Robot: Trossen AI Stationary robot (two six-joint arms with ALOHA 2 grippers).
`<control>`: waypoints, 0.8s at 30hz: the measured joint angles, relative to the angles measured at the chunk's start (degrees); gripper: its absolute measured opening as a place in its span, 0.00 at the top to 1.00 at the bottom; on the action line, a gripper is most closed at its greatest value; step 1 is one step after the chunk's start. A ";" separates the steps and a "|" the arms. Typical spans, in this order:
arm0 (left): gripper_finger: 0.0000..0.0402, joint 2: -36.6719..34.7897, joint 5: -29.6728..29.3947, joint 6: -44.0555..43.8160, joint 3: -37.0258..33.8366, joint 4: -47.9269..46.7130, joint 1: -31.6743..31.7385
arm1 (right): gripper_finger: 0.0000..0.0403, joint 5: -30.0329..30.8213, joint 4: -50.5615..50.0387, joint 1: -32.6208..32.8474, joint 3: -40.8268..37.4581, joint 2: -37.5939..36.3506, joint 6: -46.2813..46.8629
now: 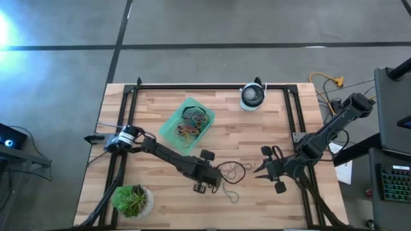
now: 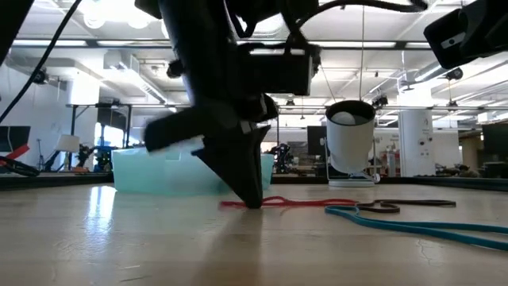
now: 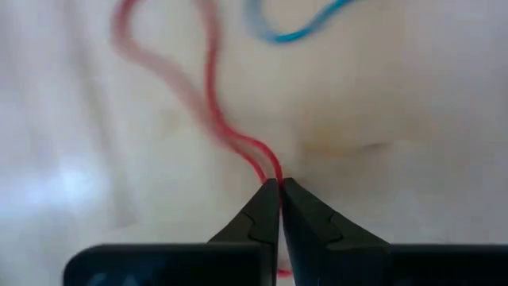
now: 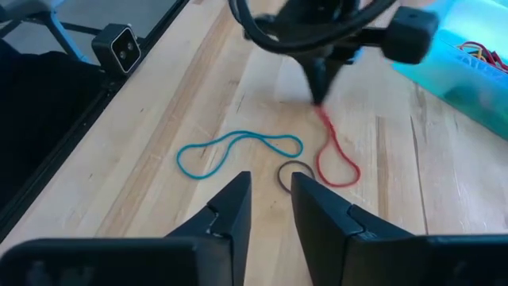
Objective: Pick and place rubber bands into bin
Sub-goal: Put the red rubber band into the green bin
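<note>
The step in hand looks like the pick: the left end effector (image 3: 279, 184) is down on the wooden surface (image 1: 257, 135), and its two dark tips are pinched tight together on the red rubber band (image 4: 336, 155). The band's thin end sits right between the tips, and the rest of its loop lies flat on the surface, stretching away in front of them. Just past the red loop lie a blue rubber band (image 4: 238, 151) and a small dark rubber band (image 4: 295, 175), both loose and not touched by anything. The next move, I think, is to lift the red band straight up without letting it slip, then carry it over to the teal bin (image 1: 168, 128), which sits well behind this end effector, back toward its own arm's base, and already has many bands inside. The band is floppy, so it may dangle and catch on the bin's wall. The right end effector (image 4: 271, 195) waits on the other side of the loose bands, pointing at them, with its fingers a little apart and holding nothing.
</note>
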 joint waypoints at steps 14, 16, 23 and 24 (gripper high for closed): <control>1.00 -4.89 -34.15 -1.87 -0.48 -3.35 -1.49 | 0.79 0.00 0.04 -0.01 -0.33 -0.02 0.02; 1.00 -5.11 -36.10 -2.70 -0.33 -3.46 -1.59 | 0.79 -0.02 0.06 0.00 -0.41 -0.02 0.02; 1.00 -5.08 -38.78 -2.89 -0.33 -3.48 -1.57 | 0.80 -0.02 0.24 0.00 -0.57 -0.02 0.02; 1.00 -5.08 -39.28 -2.89 -0.32 -3.48 -1.60 | 0.80 -0.02 0.24 0.01 -0.57 -0.02 0.02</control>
